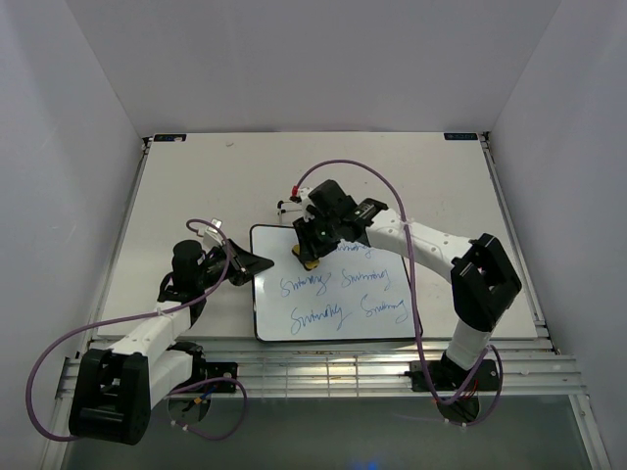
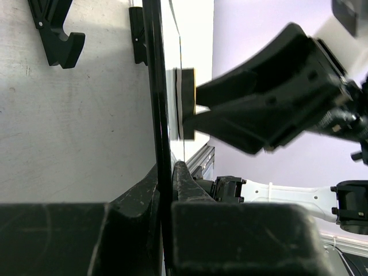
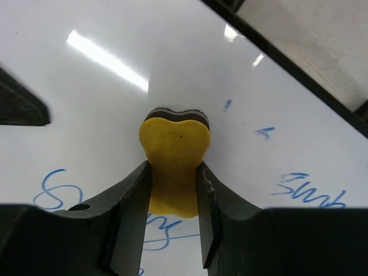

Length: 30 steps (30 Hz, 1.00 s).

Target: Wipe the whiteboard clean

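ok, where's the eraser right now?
Top view: the eraser is clamped in the right gripper, pressed on the whiteboard near its far edge, beside blue writing.

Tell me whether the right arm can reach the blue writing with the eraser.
Probably yes. The right gripper holds the yellow eraser on the whiteboard right beside the blue writing, with nothing between; the left gripper clamps only the left edge.

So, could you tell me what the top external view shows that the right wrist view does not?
Top view only: the left arm except for a jaw tip, its grip on the whiteboard's left edge, and every row of writing. Right wrist only: the eraser's dark pad against the board, and stray blue flecks. Both: the right jaws clamping the yellow eraser over blue writing.
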Available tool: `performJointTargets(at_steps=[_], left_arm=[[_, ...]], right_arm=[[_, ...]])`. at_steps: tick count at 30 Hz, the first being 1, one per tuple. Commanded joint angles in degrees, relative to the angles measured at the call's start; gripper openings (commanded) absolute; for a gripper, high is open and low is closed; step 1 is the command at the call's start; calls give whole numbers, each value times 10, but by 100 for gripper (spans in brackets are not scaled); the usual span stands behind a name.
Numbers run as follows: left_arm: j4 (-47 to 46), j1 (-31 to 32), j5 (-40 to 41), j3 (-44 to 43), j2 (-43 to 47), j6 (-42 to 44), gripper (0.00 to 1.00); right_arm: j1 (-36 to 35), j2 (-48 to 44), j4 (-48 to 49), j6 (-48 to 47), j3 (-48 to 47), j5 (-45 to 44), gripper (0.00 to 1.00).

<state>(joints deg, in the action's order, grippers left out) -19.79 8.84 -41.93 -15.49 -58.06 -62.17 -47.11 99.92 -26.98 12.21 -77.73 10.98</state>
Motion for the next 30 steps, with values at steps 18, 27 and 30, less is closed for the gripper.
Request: performJointTargets(at_steps=[18, 27, 30], left_arm=[[-71, 4, 13, -6, 32, 46, 0], [-69, 4, 17, 1, 35, 44, 0], [-68, 4, 24, 2, 34, 39, 0]], right_arm=[[29, 11, -39, -7, -15, 17, 34], [4, 70, -47, 3, -126, 63, 34], [-3, 98, -53, 4, -166, 82, 34]])
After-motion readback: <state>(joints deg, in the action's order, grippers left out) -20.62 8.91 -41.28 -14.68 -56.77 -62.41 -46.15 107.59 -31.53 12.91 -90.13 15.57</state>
